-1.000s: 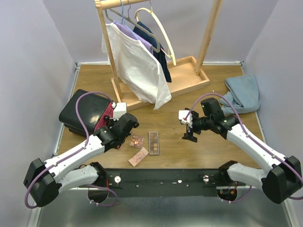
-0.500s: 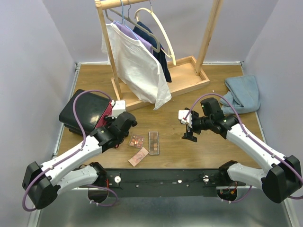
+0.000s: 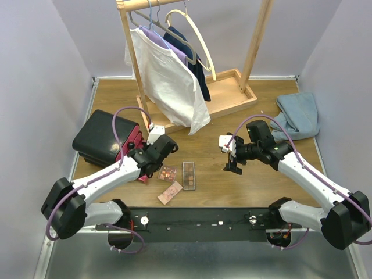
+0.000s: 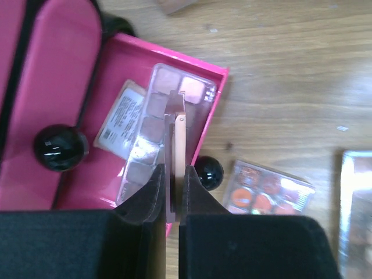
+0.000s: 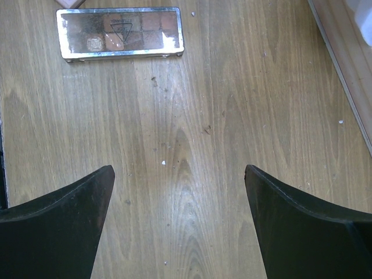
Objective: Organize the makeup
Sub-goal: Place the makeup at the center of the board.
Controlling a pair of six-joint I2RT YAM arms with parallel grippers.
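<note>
In the left wrist view my left gripper (image 4: 172, 171) is shut on a thin peach-and-brown compact (image 4: 176, 139), held edge-on above an open pink drawer (image 4: 125, 70). A clear-lidded eyeshadow palette (image 4: 165, 110) lies in that drawer. An orange-toned palette (image 4: 268, 190) rests on the wood just right of the drawer. From above, three palettes lie near the front: a square one (image 3: 168, 173), a long one (image 3: 189, 175) and a pink one (image 3: 170, 192). My right gripper (image 3: 233, 168) is open over bare wood, with the long palette (image 5: 120, 33) ahead of it.
The black case (image 3: 102, 136) with pink drawers sits at the left, its round black knobs (image 4: 60, 147) showing. A wooden clothes rack (image 3: 232, 96) with hung shirts (image 3: 168, 81) stands at the back. A blue cloth (image 3: 299, 113) lies at the far right.
My left gripper has turned a little and sunk slightly, carrying the compact with it. The right arm has not moved.
</note>
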